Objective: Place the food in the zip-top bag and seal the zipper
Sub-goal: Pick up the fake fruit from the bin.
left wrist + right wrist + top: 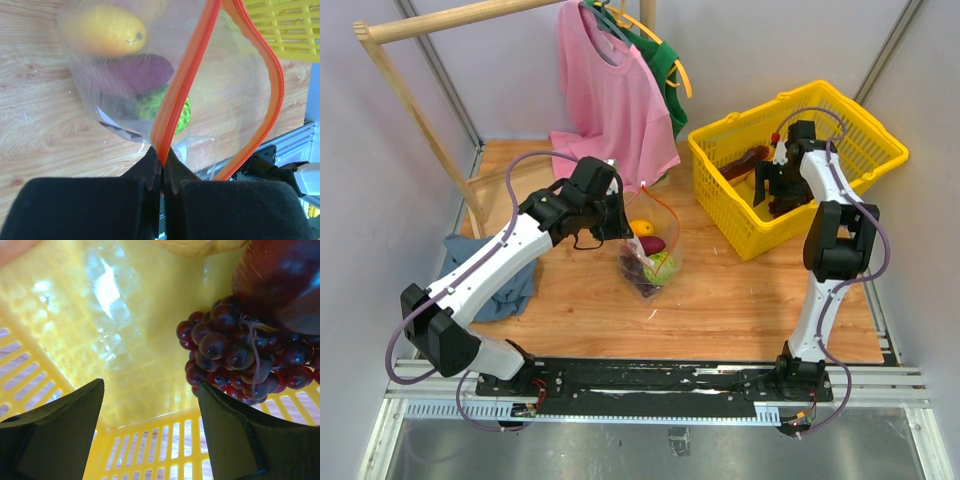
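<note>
My left pincer (162, 172) pinched the zipper (184, 87) of the zip-top bag (652, 250), mid-surface near a hanging pink shirt (610, 110); my right pincer (150, 392) hung spread inside the yellow basket (720, 200) at the far right corner, grapes (235, 357) beside one finger.

walls (360, 150): pale, plain, on left, back and right | worktop (740, 300): light wood grain, centre | rack (420, 25): bare wood, upper left | pink shirt (610, 100), green shirt (665, 60): hung top centre | blue cloth (505, 295): heaped at left | rails (650, 400): grey metal, bottom | light: soft, even
</note>
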